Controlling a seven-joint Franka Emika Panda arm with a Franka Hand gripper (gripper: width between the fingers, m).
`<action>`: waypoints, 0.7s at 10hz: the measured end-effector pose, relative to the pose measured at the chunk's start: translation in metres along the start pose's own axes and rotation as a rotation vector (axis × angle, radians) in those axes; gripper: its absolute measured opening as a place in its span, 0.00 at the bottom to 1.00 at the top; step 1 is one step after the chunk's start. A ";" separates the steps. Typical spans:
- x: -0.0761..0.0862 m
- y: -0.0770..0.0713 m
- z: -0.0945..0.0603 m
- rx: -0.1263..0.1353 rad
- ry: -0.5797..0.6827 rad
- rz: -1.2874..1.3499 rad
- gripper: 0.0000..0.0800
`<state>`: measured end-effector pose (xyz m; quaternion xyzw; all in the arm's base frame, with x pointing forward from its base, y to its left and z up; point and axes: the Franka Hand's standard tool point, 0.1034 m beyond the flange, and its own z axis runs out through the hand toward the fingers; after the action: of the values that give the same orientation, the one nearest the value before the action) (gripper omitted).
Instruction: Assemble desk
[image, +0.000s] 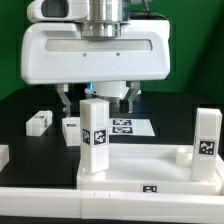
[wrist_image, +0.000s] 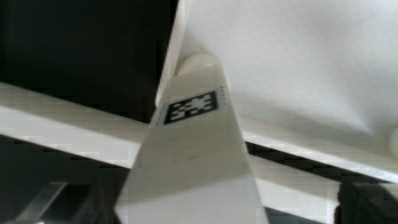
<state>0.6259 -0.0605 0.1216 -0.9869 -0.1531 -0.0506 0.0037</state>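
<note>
The white tabletop panel (image: 140, 165) lies at the front and fills much of the wrist view (wrist_image: 302, 60). A white square leg (image: 95, 135) with a black-and-white tag stands upright at the panel's corner on the exterior view's left. It rises toward the wrist camera (wrist_image: 192, 150). A second leg (image: 207, 135) stands upright at the corner on the exterior view's right. My gripper (image: 99, 102) is open at the first leg's top. Its dark fingers (wrist_image: 68, 200) stand either side of the leg with a gap on each side.
A loose white leg (image: 38, 122) lies on the black table at the exterior view's left. Another short white piece (image: 70, 128) lies beside the standing leg. The marker board (image: 128, 127) lies behind the panel. A long white rail (image: 60, 203) runs along the front.
</note>
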 end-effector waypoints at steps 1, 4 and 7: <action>0.000 0.000 0.000 0.000 0.000 0.000 0.67; 0.000 0.000 0.000 0.000 0.000 0.002 0.36; 0.000 0.000 0.000 0.001 0.000 0.031 0.36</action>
<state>0.6258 -0.0608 0.1216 -0.9891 -0.1379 -0.0504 0.0049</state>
